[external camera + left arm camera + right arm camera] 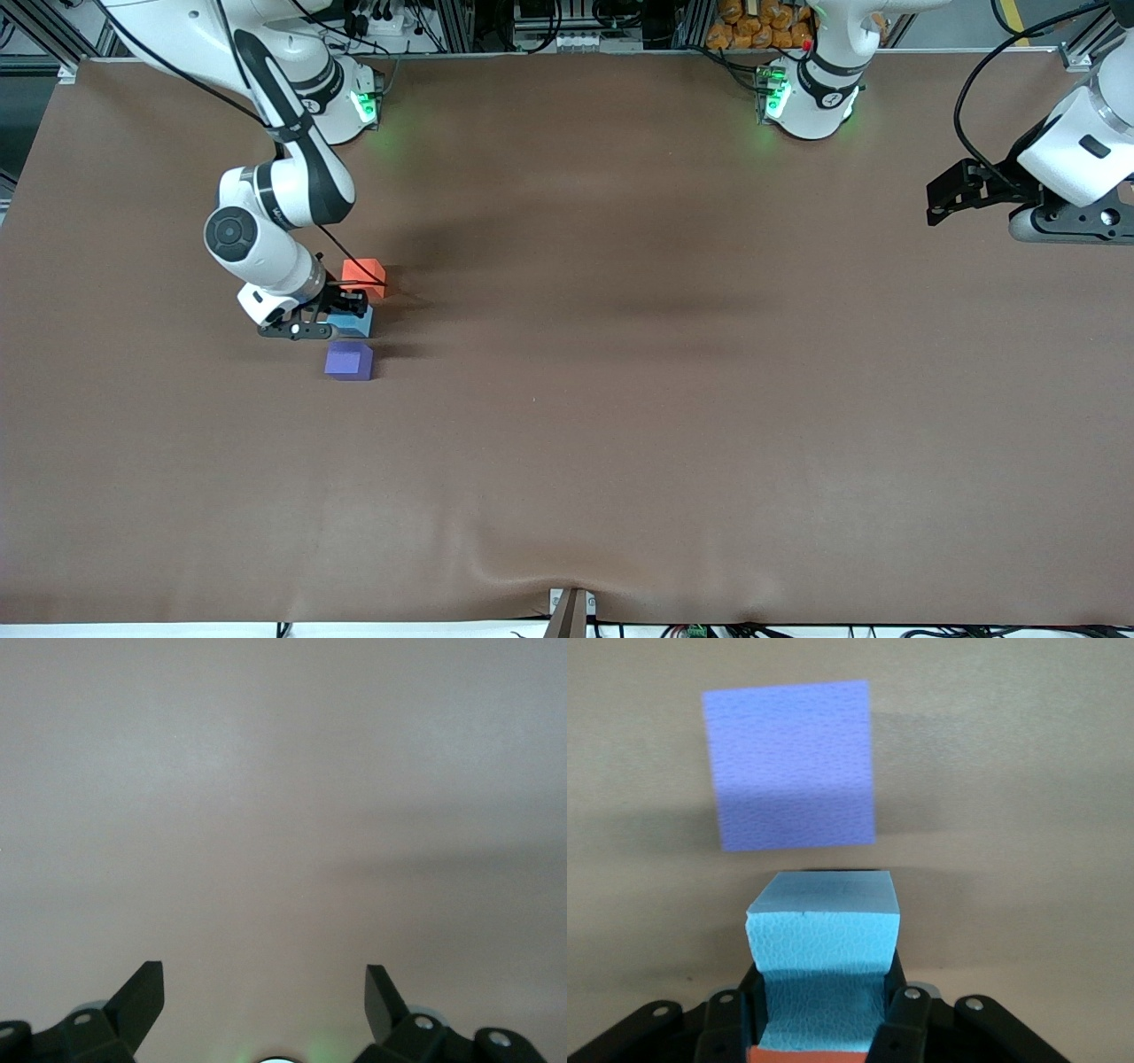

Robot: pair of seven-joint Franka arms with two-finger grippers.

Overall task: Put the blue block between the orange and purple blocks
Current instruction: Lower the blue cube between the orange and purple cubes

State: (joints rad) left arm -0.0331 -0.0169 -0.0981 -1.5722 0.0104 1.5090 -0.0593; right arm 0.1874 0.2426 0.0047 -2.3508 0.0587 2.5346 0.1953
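My right pincer is low at the bench, closed on the blue block; in the right wrist view its black fingers press the block's two sides, pinching the foam-like material in so the gripped part looks narrower than the free end. The block is a light sky-blue matte cube with a pebbled surface. I can't tell whether its underside touches the bench.

It sits in the gap between the other two cubes. The orange block is just beside it, farther from the front camera; a sliver of orange shows between the fingers in the right wrist view. The purple block is just beside it, nearer the front camera, with a narrow strip of bench between them; same size, matte violet, fine-grained faces. A thin black cable from the right arm crosses in front of the orange block.

The bench is covered in a plain brown matte sheet, slightly rippled at the edge nearest the front camera.

My left pincer waits up in the air over the left arm's end of the bench, its fingers spread wide, holding nothing, only bare brown surface under it.
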